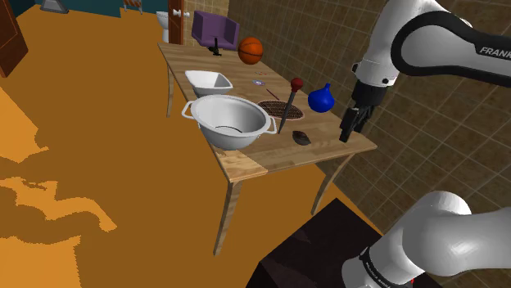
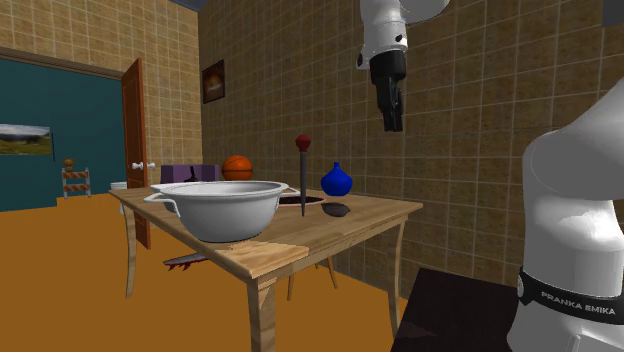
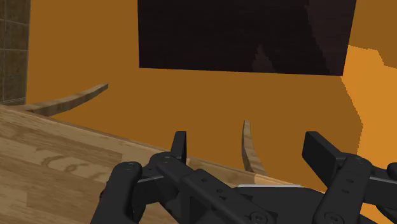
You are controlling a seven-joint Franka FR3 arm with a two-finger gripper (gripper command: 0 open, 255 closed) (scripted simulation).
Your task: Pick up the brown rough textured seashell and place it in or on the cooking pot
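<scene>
The seashell (image 1: 301,138) is a small dark lump lying on the wooden table (image 1: 246,164) near its edge on the shoulder view's right; in the second exterior view the seashell (image 2: 337,210) lies in front of a blue vase. A large white cooking pot (image 1: 228,120) with two handles stands near the table's front corner, a short way from the shell, and the pot (image 2: 222,207) is nearest the second exterior camera. My black gripper (image 1: 346,135) hangs in the air beside the shell, well above the tabletop (image 2: 393,124). In the wrist view the gripper (image 3: 250,149) is open with nothing between its fingers.
A blue vase (image 1: 321,98), a round brown mat (image 1: 277,107) and an upright stick with a red knob (image 1: 288,102) stand behind the shell. Farther back are a white bowl (image 1: 209,82), a basketball (image 1: 251,50) and a purple object (image 1: 214,30). The dark stand (image 3: 248,35) lies below.
</scene>
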